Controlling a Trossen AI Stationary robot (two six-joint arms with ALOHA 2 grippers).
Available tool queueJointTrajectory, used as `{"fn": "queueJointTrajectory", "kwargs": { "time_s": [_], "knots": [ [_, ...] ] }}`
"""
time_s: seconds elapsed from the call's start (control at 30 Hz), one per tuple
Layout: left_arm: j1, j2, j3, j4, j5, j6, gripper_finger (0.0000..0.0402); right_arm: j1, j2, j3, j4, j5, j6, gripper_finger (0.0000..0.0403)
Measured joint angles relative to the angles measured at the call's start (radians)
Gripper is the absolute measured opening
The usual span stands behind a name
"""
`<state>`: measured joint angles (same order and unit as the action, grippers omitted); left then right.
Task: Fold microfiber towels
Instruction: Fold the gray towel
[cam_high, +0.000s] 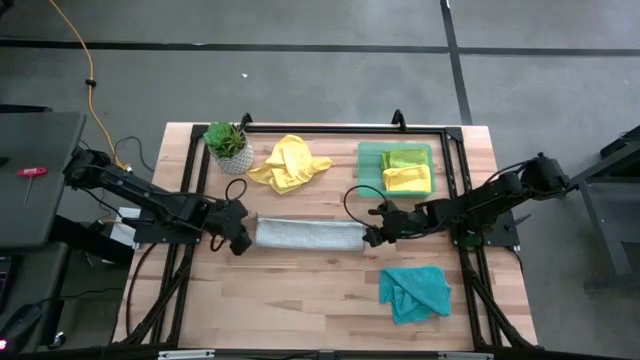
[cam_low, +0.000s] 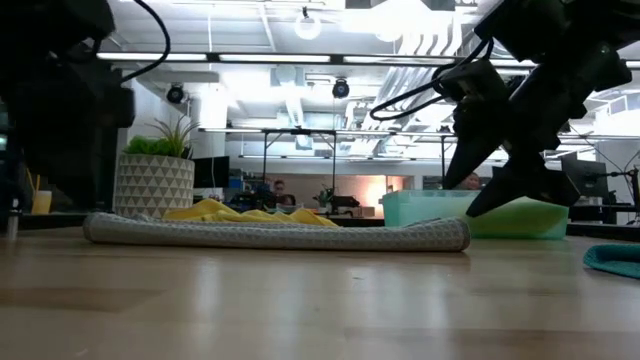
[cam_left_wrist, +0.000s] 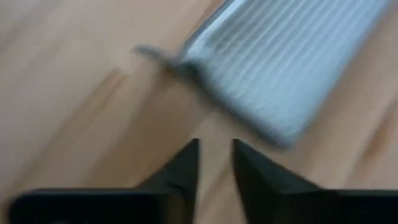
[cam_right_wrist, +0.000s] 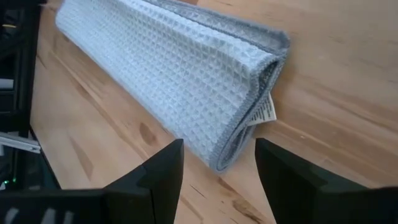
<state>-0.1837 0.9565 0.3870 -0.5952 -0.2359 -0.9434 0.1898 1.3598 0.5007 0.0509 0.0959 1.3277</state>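
potted plant (cam_high: 227, 141) back left | green tray (cam_high: 371, 158) back right | wooden table (cam_high: 320, 295)

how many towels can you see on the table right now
5: a grey towel folded long between the grippers, a crumpled yellow towel by the plant, a teal towel near the front, and green and yellow ones in the tray. More may be hidden there.

Pale grey waffle-weave towel (cam_high: 308, 233), darker grey hem, small white printed tag at one end. Crumpled yellow towel (cam_high: 289, 164). Teal-blue towel (cam_high: 413, 292). Translucent green tray (cam_high: 369, 160), lime green towel (cam_high: 406, 158) and second yellow towel (cam_high: 408, 179) inside. Green plant (cam_high: 225, 135) in white pot (cam_low: 154, 185) patterned with grey triangles. Light wooden table (cam_high: 300, 290), striped in blond and tan planks, black frame. Black left end effector (cam_left_wrist: 216, 163) and black right end effector (cam_right_wrist: 219, 163).
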Motion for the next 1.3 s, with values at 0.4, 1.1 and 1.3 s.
{"fn": "queueJointTrajectory", "kwargs": {
  "time_s": [0.4,1.1,1.3],
  "knots": [
    [0.056,0.12,0.0,0.089,-0.008,0.373,0.0001,0.0,0.004,0.0,-0.002,0.001,0.098,0.0191],
    [0.064,0.253,0.002,0.124,0.014,0.476,0.0,0.001,0.216,0.002,0.2,0.053,0.322,0.0191],
    [0.064,0.253,0.001,0.133,0.011,0.493,0.0,-0.002,0.221,0.003,0.191,0.065,0.377,0.0191]
  ]
}}
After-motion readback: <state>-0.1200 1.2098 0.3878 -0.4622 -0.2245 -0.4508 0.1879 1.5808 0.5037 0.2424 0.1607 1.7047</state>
